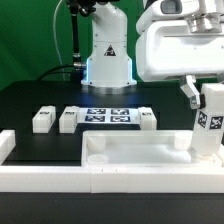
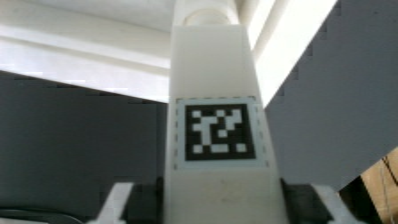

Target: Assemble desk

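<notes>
The white rimmed tabletop panel [image 1: 140,152] lies flat near the front of the black table, against the front border rail. My gripper [image 1: 207,97] is shut on a white block leg [image 1: 209,122] with a tag, held upright over the panel's corner on the exterior view's right. In the wrist view the leg [image 2: 221,110] fills the middle, tag facing the camera, with one finger [image 2: 128,200] on each side of it. Three more tagged legs lie on the table behind the panel: two on the exterior view's left [image 1: 43,119] [image 1: 69,119], one further right [image 1: 147,119].
The marker board [image 1: 107,117] lies flat in front of the arm's base [image 1: 108,60]. White border rails run along the front [image 1: 110,182] and the exterior view's left [image 1: 6,142]. Green backdrop behind.
</notes>
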